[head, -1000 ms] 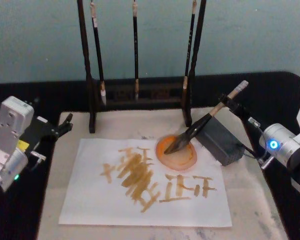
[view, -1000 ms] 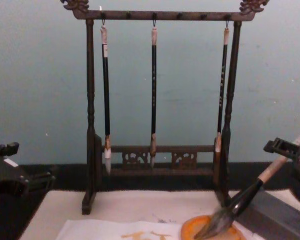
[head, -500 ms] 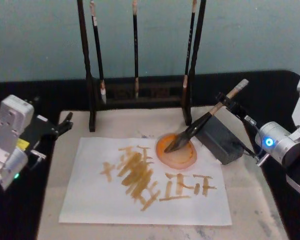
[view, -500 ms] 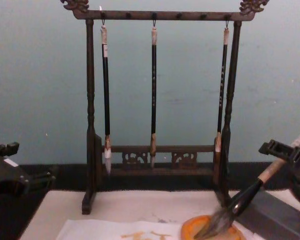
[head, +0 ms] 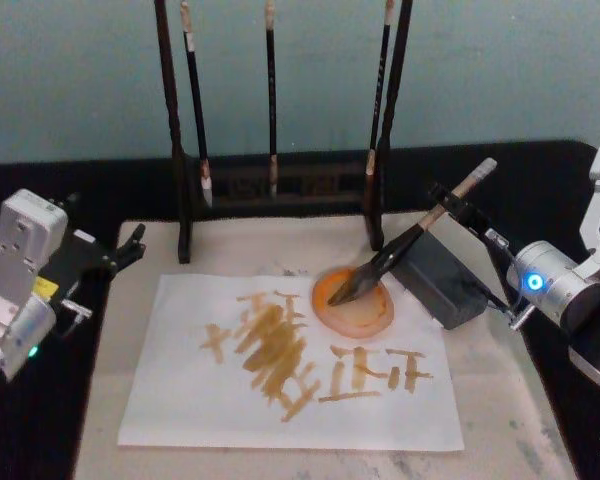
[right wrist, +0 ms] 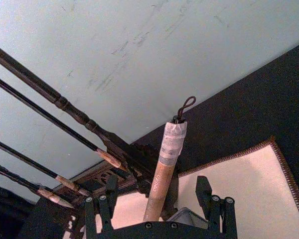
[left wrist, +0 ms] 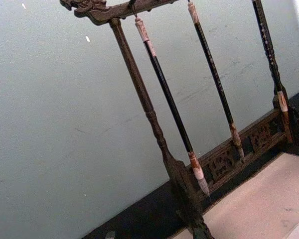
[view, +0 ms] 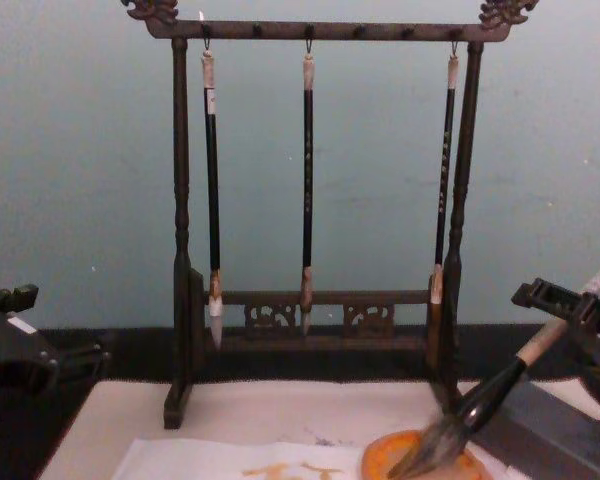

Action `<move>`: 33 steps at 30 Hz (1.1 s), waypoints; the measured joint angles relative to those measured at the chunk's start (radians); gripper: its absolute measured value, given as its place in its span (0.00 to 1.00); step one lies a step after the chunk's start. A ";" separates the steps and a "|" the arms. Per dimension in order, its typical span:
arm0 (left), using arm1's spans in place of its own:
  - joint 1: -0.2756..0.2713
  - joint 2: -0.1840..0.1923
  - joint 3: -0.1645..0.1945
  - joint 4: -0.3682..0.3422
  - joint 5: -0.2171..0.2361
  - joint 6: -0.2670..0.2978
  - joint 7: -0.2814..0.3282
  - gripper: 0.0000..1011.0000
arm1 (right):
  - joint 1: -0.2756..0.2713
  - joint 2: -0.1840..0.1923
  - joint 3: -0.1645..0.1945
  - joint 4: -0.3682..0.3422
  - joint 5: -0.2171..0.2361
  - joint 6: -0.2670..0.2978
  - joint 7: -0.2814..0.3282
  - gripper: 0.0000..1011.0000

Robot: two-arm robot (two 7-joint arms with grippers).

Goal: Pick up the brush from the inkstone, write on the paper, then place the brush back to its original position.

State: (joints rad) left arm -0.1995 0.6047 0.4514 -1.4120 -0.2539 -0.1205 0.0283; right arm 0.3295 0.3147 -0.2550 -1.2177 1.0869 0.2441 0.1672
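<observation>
- Brush (head: 385,262): lies at a slant, its bristle head down in the orange dish (head: 372,320), its black shaft across the near corner of the grey block (head: 442,288), its whitish end up and to the right; dish and block together are, I judge, the rest that the task calls the inkstone.
- Right gripper (head: 458,207): sits at the tan upper handle; in the right wrist view its fingers (right wrist: 205,193) stand apart, one on each side of the handle, with a gap on both sides; nothing is gripped.
- Left gripper (head: 128,246): off at the left edge of the mat (head: 500,400), well apart from the brush; its fingers are spread and hold nothing; idle.
- Paper (head: 200,400): flat on the mat, its far right corner under the dish; orange-yellow strokes cover its middle and right part.
- Done: as far as I can judge, nothing certain; the strokes show that writing has taken place on this sheet, but not whether this round's writing is among them.
- Step in hand: the straddle of the handle reads as a grasp about to close, so I take this for the pick-up; a release after the return would look much the same.
- Left, on that reading: close on the handle, lift, write, set the brush back on dish and block.
</observation>
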 joint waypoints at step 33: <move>0.000 0.000 0.000 0.000 0.000 0.000 0.000 1.00 | -0.005 -0.002 0.006 -0.005 0.000 0.004 -0.006 0.35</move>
State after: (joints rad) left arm -0.1995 0.6047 0.4514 -1.4120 -0.2539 -0.1205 0.0283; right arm 0.3247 0.3123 -0.2487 -1.2229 1.0865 0.2482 0.1611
